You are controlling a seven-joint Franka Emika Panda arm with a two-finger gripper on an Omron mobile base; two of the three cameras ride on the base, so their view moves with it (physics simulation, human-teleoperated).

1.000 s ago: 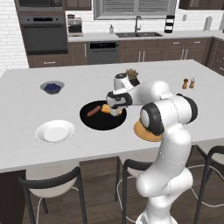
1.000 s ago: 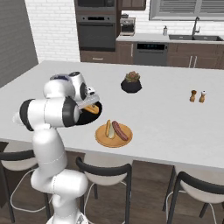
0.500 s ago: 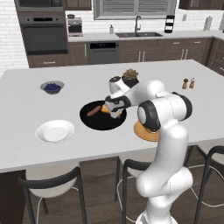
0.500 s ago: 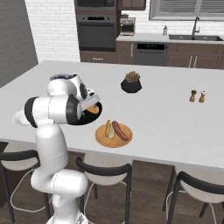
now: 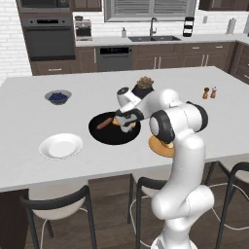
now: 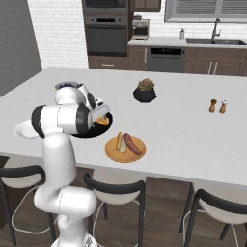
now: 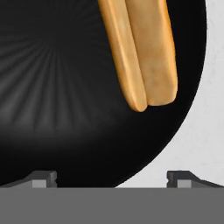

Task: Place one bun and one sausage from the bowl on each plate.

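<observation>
The glossy black bowl (image 5: 109, 135) (image 6: 86, 132) (image 7: 57, 87) sits mid-counter. In it lie a sausage (image 5: 103, 123) at the left and a split bun (image 5: 115, 122) (image 6: 102, 121) (image 7: 144, 57). My gripper (image 5: 127, 124) (image 6: 100, 114) (image 7: 112, 179) hangs open low over the bowl's right side, just short of one end of the bun, nothing between its fingertips (image 7: 43, 178). The white plate (image 5: 61, 146) (image 6: 21, 129) lies bare to the bowl's left. The tan plate (image 5: 158, 146) (image 6: 112, 153), right of the bowl, carries a bun (image 6: 118, 143) and a sausage (image 6: 131, 144).
A small grey bowl of blueberries (image 5: 58, 97) stands at the back left. A dark pot with a plant (image 5: 143, 87) (image 6: 144, 91) is just behind the black bowl. Salt and pepper shakers (image 5: 209, 92) (image 6: 218, 106) stand far right. Stools (image 5: 53, 209) line the counter's near edge.
The hand has sunk a little lower over the black bowl's right side. Its jaws stay open, and the food has not moved.
</observation>
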